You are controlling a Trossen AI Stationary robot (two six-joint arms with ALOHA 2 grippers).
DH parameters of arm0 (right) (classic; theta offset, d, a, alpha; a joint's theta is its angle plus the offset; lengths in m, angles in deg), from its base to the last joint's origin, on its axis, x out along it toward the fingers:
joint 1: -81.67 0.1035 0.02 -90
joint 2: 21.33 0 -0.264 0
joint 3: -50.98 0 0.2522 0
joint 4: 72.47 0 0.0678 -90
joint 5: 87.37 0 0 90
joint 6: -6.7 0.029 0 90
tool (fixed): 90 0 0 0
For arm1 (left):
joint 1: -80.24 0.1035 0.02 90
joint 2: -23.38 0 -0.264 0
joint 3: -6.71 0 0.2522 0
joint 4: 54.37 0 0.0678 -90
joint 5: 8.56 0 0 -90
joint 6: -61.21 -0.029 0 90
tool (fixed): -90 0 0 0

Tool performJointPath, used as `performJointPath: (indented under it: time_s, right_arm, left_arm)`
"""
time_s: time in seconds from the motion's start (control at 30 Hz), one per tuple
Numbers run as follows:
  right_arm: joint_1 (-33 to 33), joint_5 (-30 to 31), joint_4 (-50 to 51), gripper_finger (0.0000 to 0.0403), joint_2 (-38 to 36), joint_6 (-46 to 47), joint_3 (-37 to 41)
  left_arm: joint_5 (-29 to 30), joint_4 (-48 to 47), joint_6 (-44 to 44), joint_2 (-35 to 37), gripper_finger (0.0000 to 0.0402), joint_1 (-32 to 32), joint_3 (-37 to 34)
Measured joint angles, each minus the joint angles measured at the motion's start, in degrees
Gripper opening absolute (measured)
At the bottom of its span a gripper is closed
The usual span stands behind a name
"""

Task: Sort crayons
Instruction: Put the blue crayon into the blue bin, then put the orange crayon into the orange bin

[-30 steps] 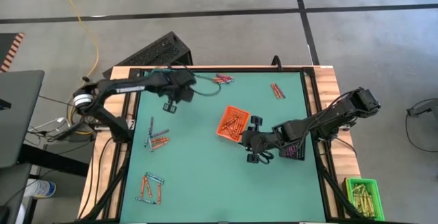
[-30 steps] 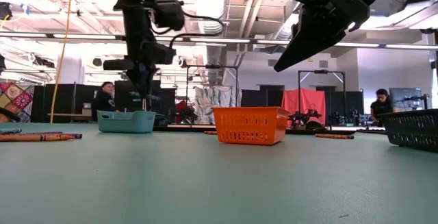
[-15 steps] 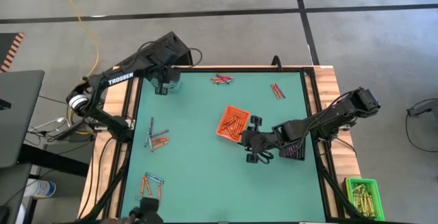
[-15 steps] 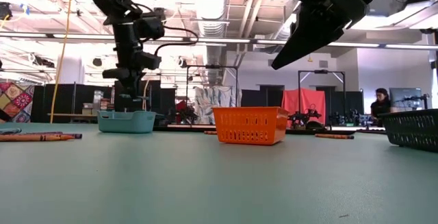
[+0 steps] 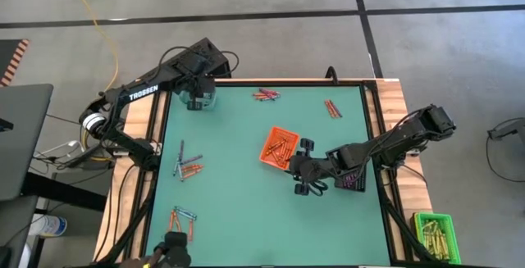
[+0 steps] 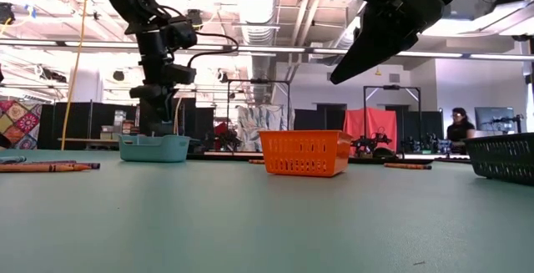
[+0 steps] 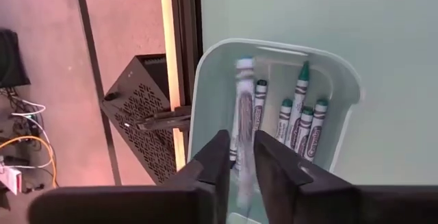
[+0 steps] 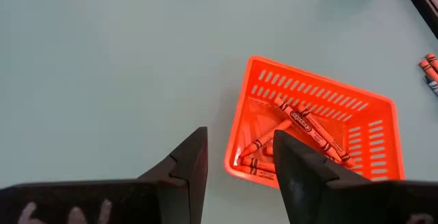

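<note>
**Left arm over the teal tray**

High view: left gripper [image 5: 197, 100] hangs above the far-left teal tray [image 5: 207, 102]; crayons [image 5: 188, 168] lie scattered on the bench [image 5: 246, 211].

Left wrist view: fingers [image 7: 217, 159] slightly parted, a blurred crayon [image 7: 241, 114] between them.

Right wrist view: right gripper [image 8: 236, 162] open, empty, near the orange basket [image 8: 369, 125].

arms: 2 showing, w/ left gripper [image 7: 237, 161] and right gripper [image 8: 236, 157]
baskets: 4 sitting around – 1 pale blue tray [image 7: 205, 87], 1 orange basket [image 5: 278, 147], 1 dark basket [image 6: 503, 156], 1 green bin [image 5: 433, 233] off the table corner
crayons in pale blue tray [image 7: 295, 114]: 6 showing, incl. 1 blurred one between the left fingers
crayons in orange basket [image 8: 301, 125]: approx 5, overlapping, hard to count
loose crayon clusters on table [image 5: 189, 168]: 4 lying in the high view
people in the room behind [image 6: 458, 128]: 1 showing
</note>
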Motion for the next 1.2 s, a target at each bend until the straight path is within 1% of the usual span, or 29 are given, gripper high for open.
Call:
performJointPath:
  time_s: [0.17,0.3,0.57,0.7,0.9,1.0,1.07,1.2]
  right_arm:
    - [0.01,-0.01,0.08,0.0159,0.0,0.56,-0.01]
    - [0.49,0.0,0.6,0.0159,0.0,1.25,0.01]
    - [0.92,0.0,1.67,0.0159,0.0,1.44,0.01]
    - [0.87,0.0,2.08,0.0159,0.0,1.44,0.01]
    - [0.29,0.0,2.27,0.0159,0.0,1.23,0.01]
    - [-0.09,0.0,2.27,0.0159,0.0,1.03,0.0]
    - [-0.08,0.02,2.29,0.0159,0.0,0.88,0.01]
    - [-0.07,0.0,2.27,0.0159,0.0,-0.03,0.01]
  left_arm:
    - [0.27,0.01,2.96,0.0,0.0107,0.0,0.0]
    - [1.41,0.28,5.72,0.0,0.0133,0.0,0.0]
    - [1.53,0.42,11.76,0.0,0.0139,-0.92,0.0]
    - [-1.13,0.42,15.37,0.0,0.0139,-2.97,0.0]
    - [-7.28,2.17,20.99,0.02,0.0139,-8.23,0.0]
    - [-9.97,3.48,23.71,0.02,0.0139,-12.14,0.0]
    - [-11.0,4.15,24.96,0.02,0.0139,-15.27,0.0]
    - [-11.22,4.5,26.69,0.02,0.0139,-22.54,0.0]
